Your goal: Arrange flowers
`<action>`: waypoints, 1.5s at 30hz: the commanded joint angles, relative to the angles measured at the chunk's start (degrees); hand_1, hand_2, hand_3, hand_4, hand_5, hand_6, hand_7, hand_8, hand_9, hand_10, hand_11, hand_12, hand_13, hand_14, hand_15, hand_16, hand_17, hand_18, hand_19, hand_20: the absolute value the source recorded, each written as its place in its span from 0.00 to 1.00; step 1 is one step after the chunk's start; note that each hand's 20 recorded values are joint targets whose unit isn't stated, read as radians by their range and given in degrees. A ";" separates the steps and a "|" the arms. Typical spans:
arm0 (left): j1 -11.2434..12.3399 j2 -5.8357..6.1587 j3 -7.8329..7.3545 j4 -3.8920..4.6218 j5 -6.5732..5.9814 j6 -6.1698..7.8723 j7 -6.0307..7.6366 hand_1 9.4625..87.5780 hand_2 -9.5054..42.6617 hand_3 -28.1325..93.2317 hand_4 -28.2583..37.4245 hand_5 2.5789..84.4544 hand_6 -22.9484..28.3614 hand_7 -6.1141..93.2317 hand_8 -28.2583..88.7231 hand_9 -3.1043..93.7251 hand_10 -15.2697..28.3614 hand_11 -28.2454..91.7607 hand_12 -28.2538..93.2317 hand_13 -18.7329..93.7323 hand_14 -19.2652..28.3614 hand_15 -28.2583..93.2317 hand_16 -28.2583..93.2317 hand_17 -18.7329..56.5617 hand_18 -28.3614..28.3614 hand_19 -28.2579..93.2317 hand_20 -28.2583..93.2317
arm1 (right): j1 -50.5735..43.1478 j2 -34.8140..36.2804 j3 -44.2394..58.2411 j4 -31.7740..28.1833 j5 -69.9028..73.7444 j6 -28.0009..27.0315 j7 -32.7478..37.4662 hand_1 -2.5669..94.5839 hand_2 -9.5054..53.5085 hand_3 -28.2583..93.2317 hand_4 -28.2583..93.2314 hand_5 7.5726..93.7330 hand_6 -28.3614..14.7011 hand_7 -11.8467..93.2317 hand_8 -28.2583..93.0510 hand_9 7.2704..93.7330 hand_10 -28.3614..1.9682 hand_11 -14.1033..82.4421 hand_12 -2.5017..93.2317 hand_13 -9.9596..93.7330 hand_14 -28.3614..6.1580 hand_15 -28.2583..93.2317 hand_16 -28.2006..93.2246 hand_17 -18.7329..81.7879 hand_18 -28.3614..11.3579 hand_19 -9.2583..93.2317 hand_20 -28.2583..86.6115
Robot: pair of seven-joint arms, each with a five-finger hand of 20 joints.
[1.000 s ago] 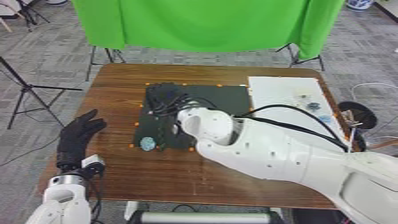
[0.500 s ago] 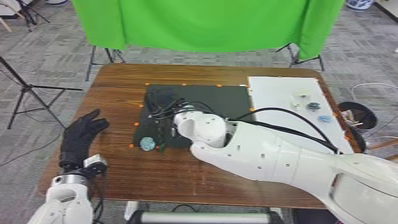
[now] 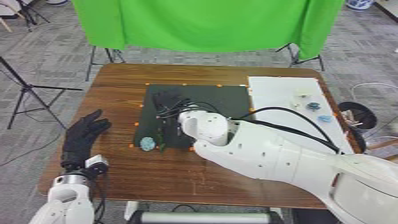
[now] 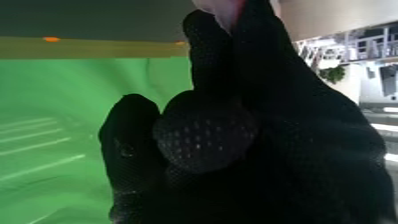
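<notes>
Sitting over the black mat (image 3: pixel 222 95), near its left edge: right hand (image 3: pixel 166 100).

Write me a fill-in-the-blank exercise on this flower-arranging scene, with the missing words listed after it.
Beyond the table hangs a ____ cloth.
The dark mat lies to the ____ of the white sheet.
At the mat's near left corner is a ____ flower.
The robot's ____ hand is over the mat.

Missing words: green; left; blue; right.
</notes>
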 commanded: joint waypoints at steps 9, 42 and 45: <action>0.56 -0.32 0.10 -0.25 0.46 -0.87 -0.63 0.08 0.11 0.86 0.00 0.57 0.48 0.21 0.18 0.57 0.66 0.41 0.34 0.55 0.76 0.43 0.22 0.40 0.69 0.26 0.39 | 0.93 0.08 1.30 -1.92 1.12 -4.41 1.84 0.55 0.00 0.75 0.10 0.74 0.72 0.30 0.25 0.86 0.57 0.28 0.28 0.99 0.80 0.70 0.49 0.83 0.43 1.00 0.69; 3.67 -1.13 -1.34 -1.54 0.95 0.22 -0.87 0.10 0.09 0.86 0.00 0.57 0.48 0.21 0.18 0.57 0.66 0.41 0.34 0.55 0.75 0.43 0.22 0.40 0.70 0.27 0.39 | 0.00 30.93 25.91 -27.07 7.99 -6.26 5.13 0.37 0.00 0.81 0.10 0.57 0.73 0.25 0.15 0.66 0.47 0.25 0.19 0.96 0.75 0.69 0.48 0.79 0.39 1.00 0.67; 3.71 -1.12 -1.14 -1.58 0.93 0.19 -0.81 0.10 0.09 0.86 0.00 0.57 0.47 0.21 0.18 0.57 0.66 0.41 0.34 0.55 0.75 0.43 0.22 0.40 0.70 0.27 0.39 | -4.94 36.35 32.90 -29.14 7.78 -7.39 7.17 0.34 0.00 0.79 0.11 0.54 0.72 0.23 0.16 0.60 0.43 0.23 0.19 0.94 0.73 0.69 0.48 0.77 0.37 1.00 0.66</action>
